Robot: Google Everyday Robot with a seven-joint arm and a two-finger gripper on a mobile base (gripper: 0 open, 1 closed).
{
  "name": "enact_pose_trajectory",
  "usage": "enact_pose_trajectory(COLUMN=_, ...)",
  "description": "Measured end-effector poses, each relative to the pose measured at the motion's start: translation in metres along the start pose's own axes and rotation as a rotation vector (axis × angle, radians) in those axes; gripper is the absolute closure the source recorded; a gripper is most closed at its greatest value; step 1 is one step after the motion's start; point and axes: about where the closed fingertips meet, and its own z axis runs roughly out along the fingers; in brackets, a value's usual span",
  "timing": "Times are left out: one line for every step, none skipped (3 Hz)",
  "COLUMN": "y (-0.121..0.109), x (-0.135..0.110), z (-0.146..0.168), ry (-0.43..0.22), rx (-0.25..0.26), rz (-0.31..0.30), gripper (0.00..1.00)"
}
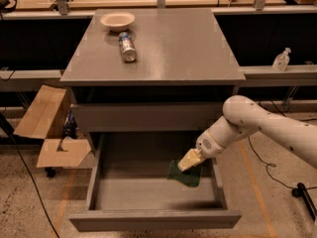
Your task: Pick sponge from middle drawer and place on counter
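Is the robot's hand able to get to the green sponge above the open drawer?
Yes. The middle drawer is pulled open and nothing lies over the sponge. The hand is above the drawer, holding the sponge by its upper edge.

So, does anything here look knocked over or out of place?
The silver can lies on its side on the counter near the bowl, not upright. A cardboard box sits flaps-open on the floor at the left. The gripper is above the open middle drawer, holding the sponge; nothing odd there.
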Motion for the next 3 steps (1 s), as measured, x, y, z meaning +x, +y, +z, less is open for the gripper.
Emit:
enact_pose_trajectory(y=0.021, x=-0.006, z=-0.066, ry=0.044, rx=0.013, rz=-0.065, gripper=1.0)
enact_pose_trajectory(y=0.041, x=-0.021, z=-0.142, ry=0.078, rx=0.06, rz=-0.128, gripper=1.0)
enact_pose_trajectory(y=0.064, x=-0.055, z=-0.249, ry=0.067, rx=0.205, rz=-0.171, gripper=1.0)
